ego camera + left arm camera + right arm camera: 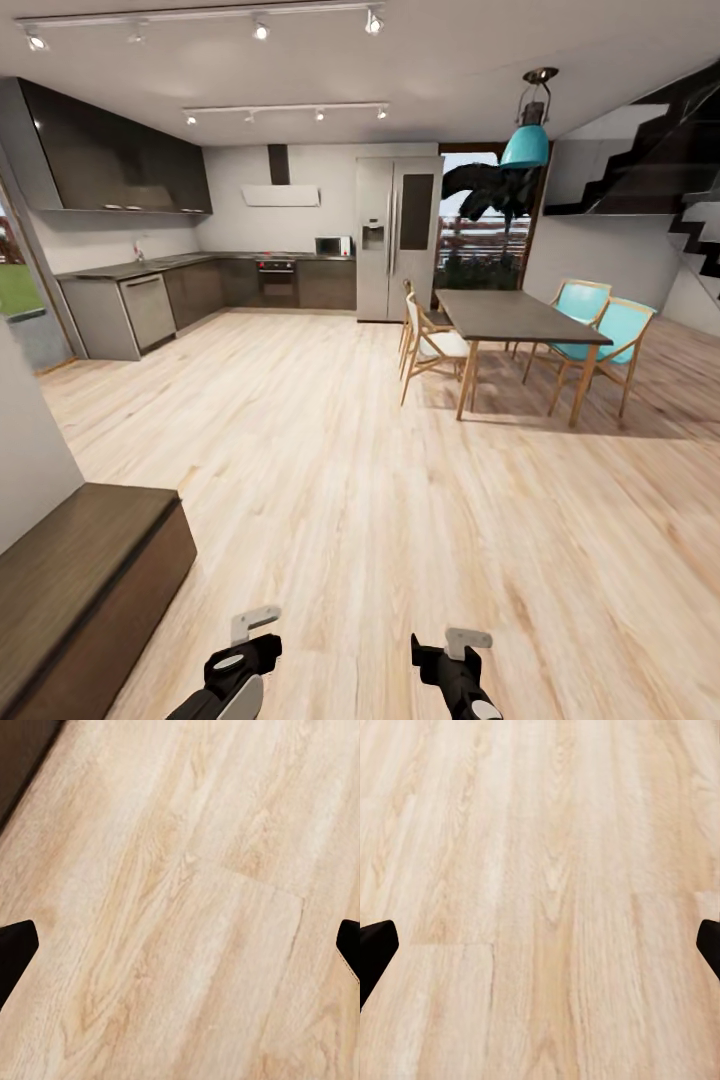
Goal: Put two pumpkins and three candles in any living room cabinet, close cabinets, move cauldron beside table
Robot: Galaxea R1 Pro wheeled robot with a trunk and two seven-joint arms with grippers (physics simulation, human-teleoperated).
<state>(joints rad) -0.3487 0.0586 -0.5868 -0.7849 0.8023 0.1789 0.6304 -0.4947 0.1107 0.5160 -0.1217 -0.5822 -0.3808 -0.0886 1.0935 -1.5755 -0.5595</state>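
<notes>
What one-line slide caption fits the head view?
Both open grippers, left and right, hang over wooden floor facing the kitchen and dining table.

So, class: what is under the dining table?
Under the dining table: bare wooden floor in shadow and the table's wooden legs. Chairs stand at both long sides; the near white chair hides part of that space.

- Bare wooden floor [330,480] lies wide open ahead of both tools.
- The low dark cabinet [80,580] blocks the near left.
- Dining table [515,318] and chairs [600,335] stand far right, well apart.
</notes>
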